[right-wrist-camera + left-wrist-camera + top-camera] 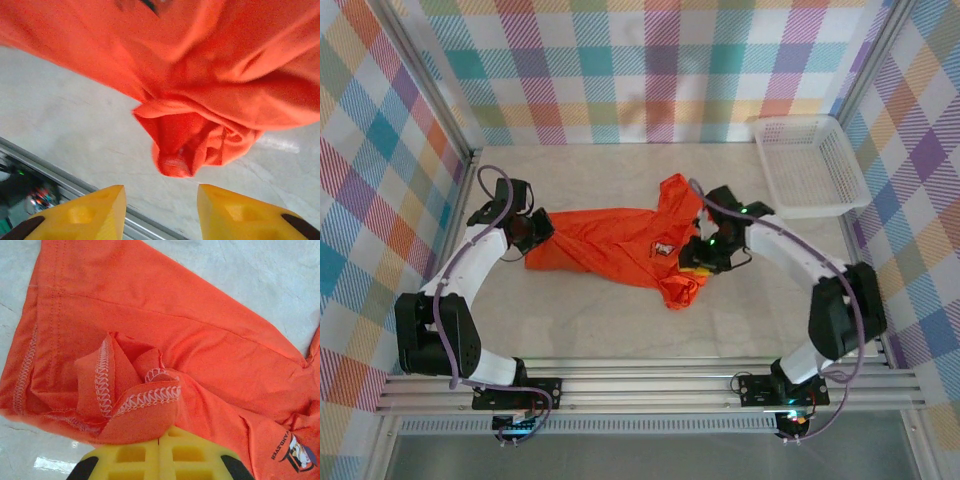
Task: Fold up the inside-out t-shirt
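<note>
Table (620, 330): pale marble-look surface with plaid walls around it.
Inside-out t-shirt (605, 245): bright orange, crumpled at the table's centre in the top view. Its body runs from 9 to 3 o'clock, and one flap reaches toward 12 and another toward 5.
Basket (807, 165): white plastic mesh, at 2 o'clock from the shirt and well apart from it, against the far right wall.
Left gripper (532, 232): at the shirt's 9 o'clock end. In the left wrist view its yellow fingers (190, 455) are pressed together, with a bunched hem showing white overlock stitching pinched at their tips (160, 437).
Right gripper (705, 255): at the shirt's 4 o'clock edge. In the right wrist view its yellow fingers (235, 210) stand wide apart with nothing between them (160, 189), and a drooping fold of cloth (185, 140) hangs at their 12 o'clock.
Chest print (666, 247): a small cartoon patch near the shirt's 3 o'clock side, also visible in the left wrist view (295, 455).
</note>
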You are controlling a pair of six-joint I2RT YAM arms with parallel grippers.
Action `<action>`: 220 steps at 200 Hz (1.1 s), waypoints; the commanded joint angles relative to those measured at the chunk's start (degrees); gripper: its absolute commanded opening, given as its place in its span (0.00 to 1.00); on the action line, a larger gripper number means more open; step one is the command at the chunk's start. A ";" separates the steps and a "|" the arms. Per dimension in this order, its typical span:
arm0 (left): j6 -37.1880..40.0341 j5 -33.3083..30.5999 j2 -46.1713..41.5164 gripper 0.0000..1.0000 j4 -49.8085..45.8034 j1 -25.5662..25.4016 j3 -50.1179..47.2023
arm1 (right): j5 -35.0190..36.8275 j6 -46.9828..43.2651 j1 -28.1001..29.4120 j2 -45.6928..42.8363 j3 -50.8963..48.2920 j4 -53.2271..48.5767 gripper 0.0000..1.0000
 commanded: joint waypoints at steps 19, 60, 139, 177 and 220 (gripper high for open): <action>0.30 1.25 -0.27 0.00 1.18 0.24 0.54 | 2.38 0.23 -1.59 -0.29 0.75 1.23 0.39; 0.70 1.35 -0.10 0.00 1.26 0.23 -0.57 | 3.08 2.07 -0.15 0.94 -6.00 5.09 0.15; 0.52 1.65 -0.10 0.00 2.17 0.25 -1.93 | 8.10 2.41 2.80 9.72 -8.30 11.81 0.46; 0.61 0.91 0.20 0.00 2.18 0.56 -1.90 | 12.49 1.90 2.81 12.26 -6.77 10.73 0.01; 1.34 0.25 -1.02 0.00 -0.24 2.82 0.23 | 13.15 0.60 0.51 -3.49 -9.13 2.89 0.00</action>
